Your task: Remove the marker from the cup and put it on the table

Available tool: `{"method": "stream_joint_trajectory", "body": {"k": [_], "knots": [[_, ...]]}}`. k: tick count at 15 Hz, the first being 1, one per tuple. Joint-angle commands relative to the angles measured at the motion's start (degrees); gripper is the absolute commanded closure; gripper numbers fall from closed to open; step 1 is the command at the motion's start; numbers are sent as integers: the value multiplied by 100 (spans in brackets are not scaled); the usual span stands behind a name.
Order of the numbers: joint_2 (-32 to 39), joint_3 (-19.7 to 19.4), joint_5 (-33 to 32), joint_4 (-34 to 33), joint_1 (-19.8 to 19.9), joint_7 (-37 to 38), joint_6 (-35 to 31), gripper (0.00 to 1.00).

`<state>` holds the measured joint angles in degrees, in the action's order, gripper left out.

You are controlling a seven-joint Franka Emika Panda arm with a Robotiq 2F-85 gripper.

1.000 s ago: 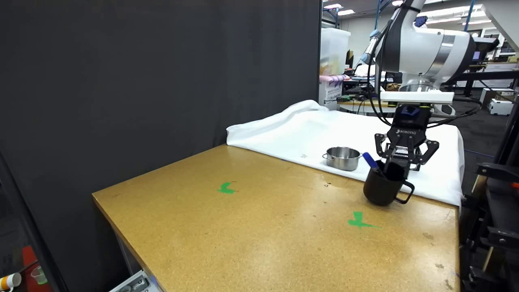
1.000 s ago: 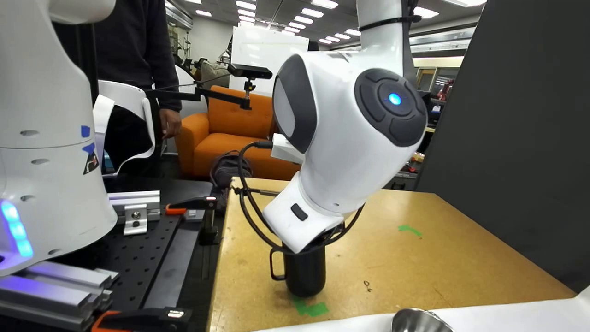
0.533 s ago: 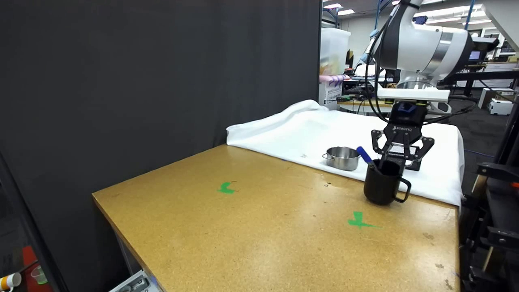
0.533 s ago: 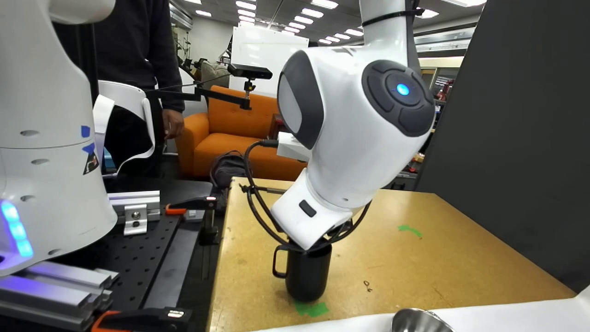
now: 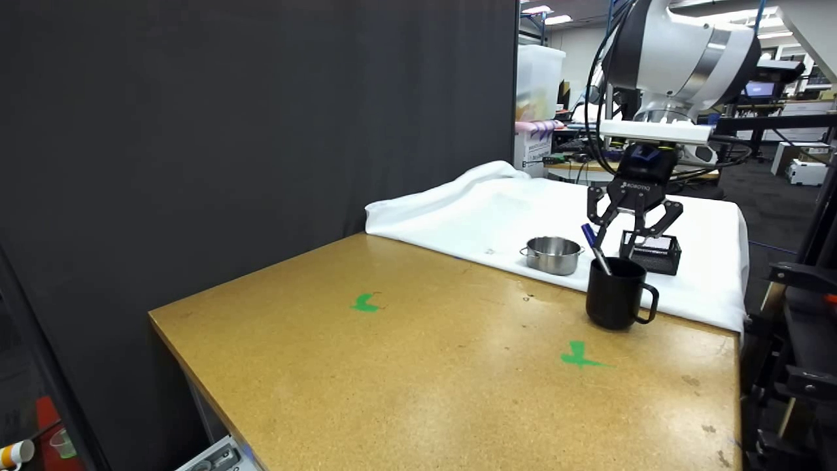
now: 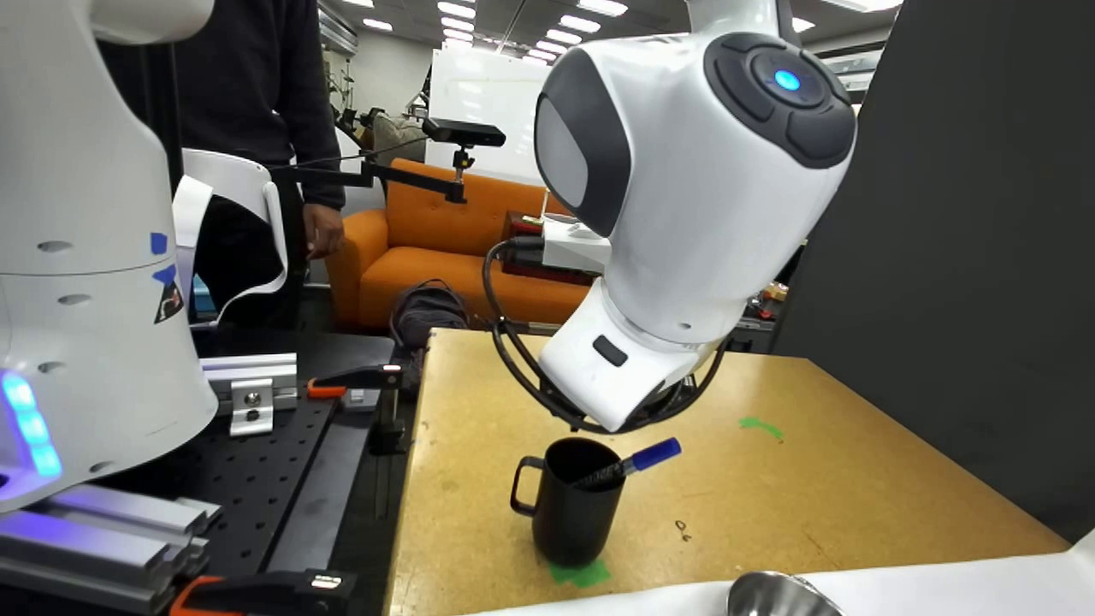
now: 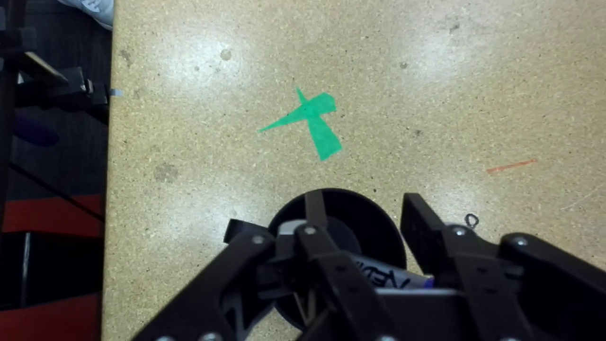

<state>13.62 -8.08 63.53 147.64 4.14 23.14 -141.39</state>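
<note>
In an exterior view, at the lower centre of the frame, the blue-capped marker point(image 6: 635, 464) is held slantwise by the black mug point(image 6: 575, 524), its lower end hidden inside and its cap raised beyond the rim, toward the right. In the wrist view dark lettering is shown on its pale barrel at lower centre, where the capped end is partly covered by the finger at the right. The mug is stood upright on the speckled tan worktop point(image 5: 392, 366). The tool point(image 5: 613, 248) is suspended just above the mug, its two fingers spread apart, a gap being seen between their tips in the wrist view; whether the marker is touched by either finger cannot be told. A green tape mark point(image 7: 312, 112) is stuck to the worktop near the mug, and is shown at upper centre in the wrist view. In both exterior views a white cloth point(image 5: 451, 216) is spread along an edge of the worktop, and a two-handled steel pot point(image 5: 552, 261) is set on it. In an exterior view a black box-shaped holder point(image 5: 659, 263) is seen on the cloth to the right of the pot, and the white arm point(image 5: 673, 55) is extended down from the upper right of the frame. Behind the worktop an orange sofa point(image 6: 419, 224) is shown in an exterior view.
</note>
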Motion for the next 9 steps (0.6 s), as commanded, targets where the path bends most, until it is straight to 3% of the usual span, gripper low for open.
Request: {"method": "stream_joint_trajectory", "body": {"k": [1,4,7,9], "knots": [[-134,-10,83,102,34,21,-170,50],[-187,-45,329,125,94,-31,-317,51],[-357,-125,718,276,200,32,-402,66],[-453,-165,1276,411,252,-10,-500,69]]}}
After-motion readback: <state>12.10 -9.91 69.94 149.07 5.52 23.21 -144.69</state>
